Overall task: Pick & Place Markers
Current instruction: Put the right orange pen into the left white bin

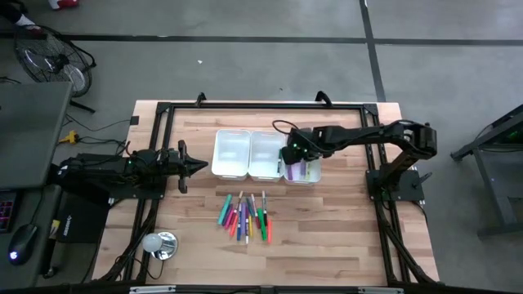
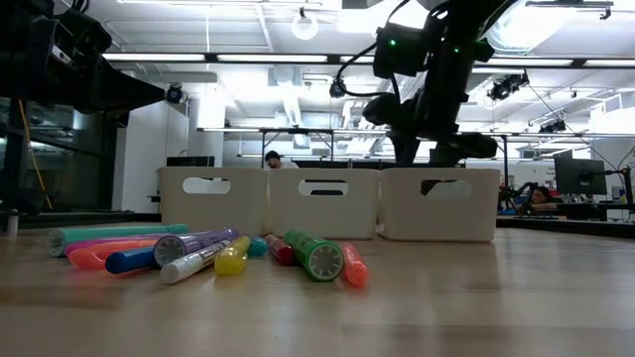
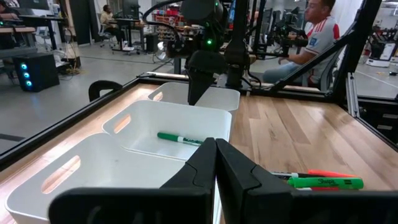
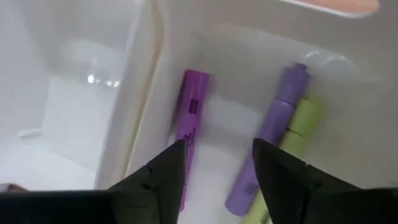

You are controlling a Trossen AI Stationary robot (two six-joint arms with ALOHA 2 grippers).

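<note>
Purple markers point(image 4: 189, 118) already lie in the right bin point(image 1: 313, 175) under the right pincer point(image 4: 217, 171), open and empty, so fetching another from the tabletop point(image 1: 343, 237) pile point(image 1: 245, 216) seems next.

Both arms are matte black, built of boxy links joined by rounded joint housings, with thin black cables looping along them. The right arm point(image 1: 384, 135) carries small green indicator lights near its wrist. Each pincer has two smooth, dark, wedge-shaped fingers point(image 4: 283, 171) tapering to blunt tips, without visible markings.
</note>
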